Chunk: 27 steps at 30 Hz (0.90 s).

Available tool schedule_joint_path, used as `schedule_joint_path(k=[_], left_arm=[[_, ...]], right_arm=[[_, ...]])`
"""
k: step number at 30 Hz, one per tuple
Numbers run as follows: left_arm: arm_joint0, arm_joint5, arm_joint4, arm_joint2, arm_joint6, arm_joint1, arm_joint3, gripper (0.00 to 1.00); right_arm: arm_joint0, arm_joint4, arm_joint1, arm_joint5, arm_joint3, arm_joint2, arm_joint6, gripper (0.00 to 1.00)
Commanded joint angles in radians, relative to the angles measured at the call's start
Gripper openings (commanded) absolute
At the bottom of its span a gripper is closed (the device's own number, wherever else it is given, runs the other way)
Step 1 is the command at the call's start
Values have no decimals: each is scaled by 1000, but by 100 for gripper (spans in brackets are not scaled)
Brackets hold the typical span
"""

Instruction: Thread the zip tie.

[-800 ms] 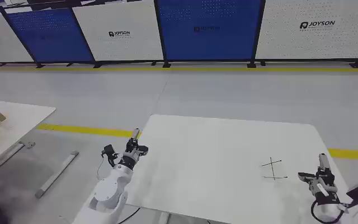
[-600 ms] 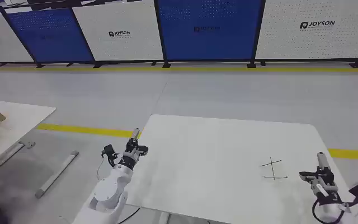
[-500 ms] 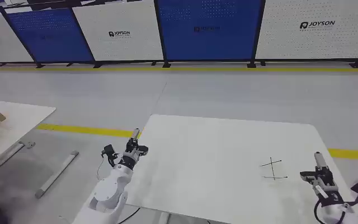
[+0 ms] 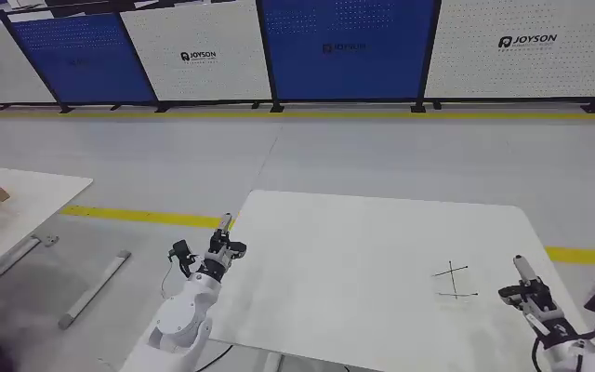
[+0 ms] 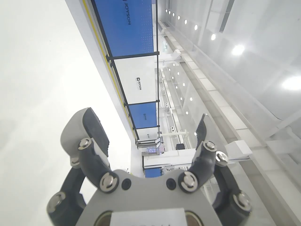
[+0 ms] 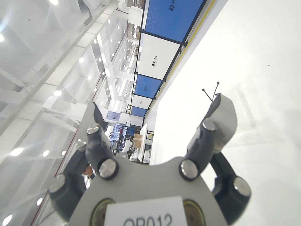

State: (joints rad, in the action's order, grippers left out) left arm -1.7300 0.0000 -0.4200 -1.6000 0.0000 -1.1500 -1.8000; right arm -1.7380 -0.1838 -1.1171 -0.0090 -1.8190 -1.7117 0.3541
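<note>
1. The zip ties (image 4: pixel 453 279), thin black strips, lie crossed on the white table (image 4: pixel 353 270) toward its right side.
2. The right gripper (image 6: pixel 157 105), jaws spread wide, sits just right of them at the near right edge.
3. The left gripper (image 5: pixel 148 123), jaws also spread, is at the table's left edge.

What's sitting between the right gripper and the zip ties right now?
Nothing: in the top view the stretch of table between the right gripper and the zip ties is bare.

White table (image 4: pixel 372 251) carries the lot. Thin black zip ties (image 4: pixel 453 282) lie crossed toward its right side, three perhaps.
</note>
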Motion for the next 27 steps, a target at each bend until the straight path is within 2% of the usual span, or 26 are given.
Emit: schedule_joint_path(k=[1, 7, 8, 13, 15, 16, 18, 22, 24, 27], left_arm=[[0, 0, 0, 0, 0, 0, 0, 100], [0, 0, 0, 0, 0, 0, 0, 100], [0, 0, 0, 0, 0, 0, 0, 100], [0, 0, 0, 0, 0, 0, 0, 100], [0, 0, 0, 0, 0, 0, 0, 100], [0, 0, 0, 0, 0, 0, 0, 100], [0, 0, 0, 0, 0, 0, 0, 100], [0, 0, 0, 0, 0, 0, 0, 100], [0, 0, 0, 0, 0, 0, 0, 100], [0, 0, 0, 0, 0, 0, 0, 100]], right_arm=[[0, 0, 0, 0, 0, 0, 0, 100], [3, 13, 2, -5, -4, -3, 12, 100], [7, 32, 5, -12, -4, -12, 43, 100], [59, 86, 32, -69, 13, -89, 335, 100], [86, 104, 40, -83, 25, -102, 407, 100], [112, 139, 49, -102, 30, -99, 499, 100], [158, 165, 57, -104, 61, -92, 582, 100], [306, 249, 77, -87, 163, -19, 794, 100], [369, 258, 77, -43, 221, 7, 775, 100], [369, 258, 77, -43, 221, 7, 775, 100]])
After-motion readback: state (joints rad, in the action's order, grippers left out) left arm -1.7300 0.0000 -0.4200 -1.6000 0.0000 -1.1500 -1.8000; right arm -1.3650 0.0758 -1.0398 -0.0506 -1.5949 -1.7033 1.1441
